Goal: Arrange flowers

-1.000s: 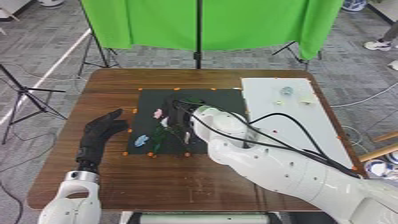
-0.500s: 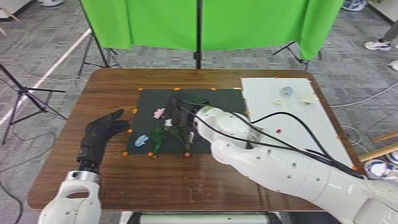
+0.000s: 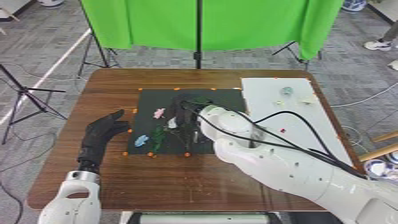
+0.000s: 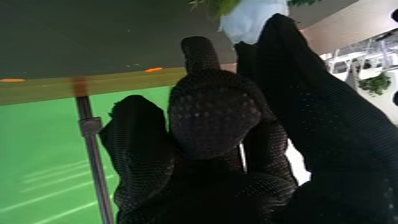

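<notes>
Black-gloved at the right hand (image 3: 188,111), impossible to tell whether clenched or released, risks dragging the pink flower (image 3: 159,113) just left across the dark mat (image 3: 151,98) by sweeping low.

Flowers (image 3: 141,140) on mat (image 3: 233,98), sheet (image 3: 266,92) right of mat, both on table (image 3: 204,185).

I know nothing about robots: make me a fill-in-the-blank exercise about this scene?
The robot hand over the dark mat is the robot's own ____ one. The pink flower lies farther from the robot than the ____ flower. The white board is to the ____ of the mat. The cloth behind the table is ____.

Missing words: right; blue; right; green.
</notes>
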